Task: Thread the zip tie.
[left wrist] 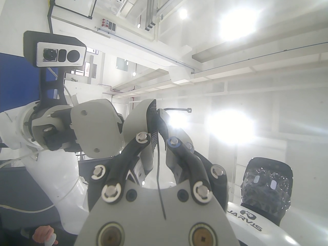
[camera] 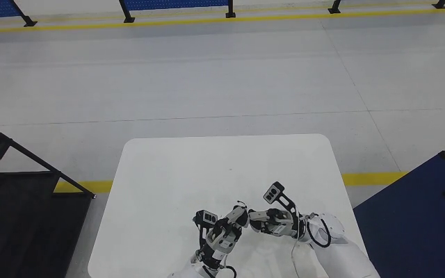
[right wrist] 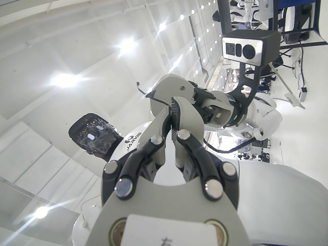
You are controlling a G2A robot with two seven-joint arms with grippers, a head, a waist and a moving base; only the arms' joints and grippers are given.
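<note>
A thin black zip tie [left wrist: 158,170] runs between the fingers of my left gripper [left wrist: 156,115], which is shut on it. Its tail hangs back toward the wrist, and its small head [left wrist: 189,110] sticks out past the fingertips. My right gripper [right wrist: 171,110] is shut on nothing, with the tie's head end [right wrist: 138,84] poking out beside the left gripper's white finger [right wrist: 174,88]. In the top view the left gripper [camera: 240,217] and the right gripper [camera: 256,215] meet tip to tip above the near part of the white table [camera: 208,167].
A black rack [camera: 28,208] stands off the table's left side and a dark blue panel [camera: 410,222] off its right. The far half of the table is bare white surface, with grey floor beyond.
</note>
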